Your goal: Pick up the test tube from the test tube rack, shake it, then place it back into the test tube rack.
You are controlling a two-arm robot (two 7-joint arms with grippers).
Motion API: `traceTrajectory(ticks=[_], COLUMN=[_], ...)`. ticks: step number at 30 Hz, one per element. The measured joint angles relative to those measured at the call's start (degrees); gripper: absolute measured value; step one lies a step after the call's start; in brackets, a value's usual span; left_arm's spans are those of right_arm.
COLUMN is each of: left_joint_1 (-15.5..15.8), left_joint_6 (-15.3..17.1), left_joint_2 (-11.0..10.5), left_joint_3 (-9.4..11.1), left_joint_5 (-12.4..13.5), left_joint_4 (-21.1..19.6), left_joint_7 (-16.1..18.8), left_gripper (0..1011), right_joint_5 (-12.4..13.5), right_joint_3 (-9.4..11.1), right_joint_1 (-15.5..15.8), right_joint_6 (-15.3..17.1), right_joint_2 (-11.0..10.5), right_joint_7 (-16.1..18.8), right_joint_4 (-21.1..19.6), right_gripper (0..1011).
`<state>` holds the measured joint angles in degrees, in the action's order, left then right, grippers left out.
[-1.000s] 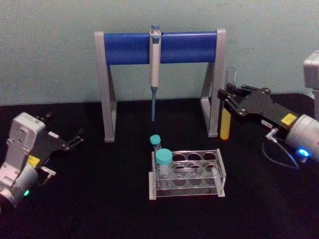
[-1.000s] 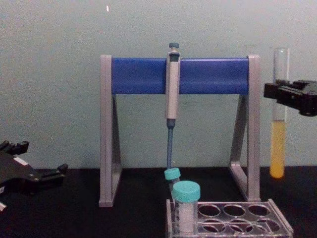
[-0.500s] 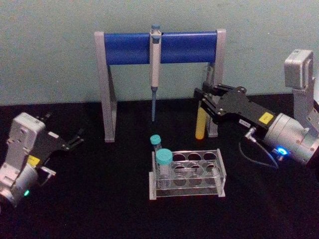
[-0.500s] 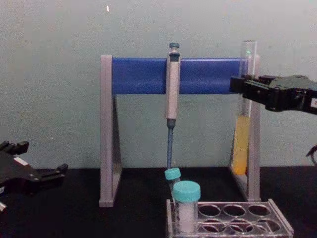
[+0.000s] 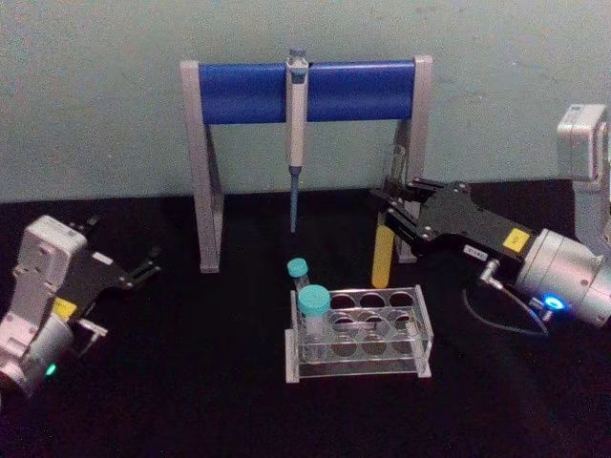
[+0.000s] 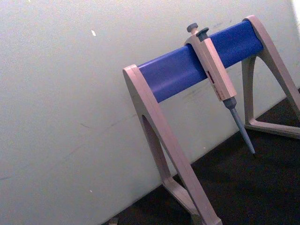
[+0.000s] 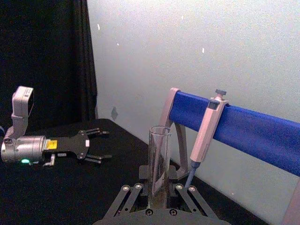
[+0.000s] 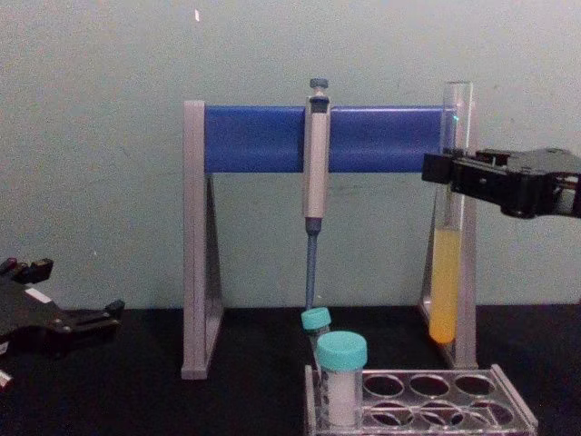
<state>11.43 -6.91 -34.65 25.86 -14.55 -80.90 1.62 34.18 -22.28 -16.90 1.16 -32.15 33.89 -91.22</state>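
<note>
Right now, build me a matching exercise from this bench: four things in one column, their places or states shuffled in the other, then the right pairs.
Things:
1. test tube
2. pipette
3. teal-capped tubes
4. left gripper

Places or states:
A. standing at the left end of the test tube rack
B. open, holding nothing, low on the left
C. clamped in the right gripper, outside the rack
D. hanging from the blue bar of the stand

Pairs: 1-C, 2-D, 3-A, 4-B
</note>
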Motion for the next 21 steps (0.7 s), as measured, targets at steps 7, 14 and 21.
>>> traceTrajectory(ticks=[7, 14, 21], left_joint_1=[0.0, 0.0, 0.0], left_joint_6=[0.0, 0.0, 0.0], left_joint_2=[0.0, 0.0, 0.0], left_joint_3=[0.0, 0.0, 0.0], left_joint_5=[0.0, 0.0, 0.0], left_joint_4=[0.0, 0.0, 0.0], left_joint_7=[0.0, 0.0, 0.0], left_gripper=[1002, 1001, 1001], right_joint_5=[0.24, 0.16, -0.59], right_joint_3=[-0.54, -1.42, -2.16], right_joint_1=[-0.09, -0.6, -1.1], right_joint_6=[-0.33, -1.13, -2.18], right_joint_2=[-0.47, -0.38, 0.03], right_joint_7=[-0.04, 0.39, 0.75], right_joint_4=[0.24, 1.29, 3.1], right_gripper=[230, 232, 230])
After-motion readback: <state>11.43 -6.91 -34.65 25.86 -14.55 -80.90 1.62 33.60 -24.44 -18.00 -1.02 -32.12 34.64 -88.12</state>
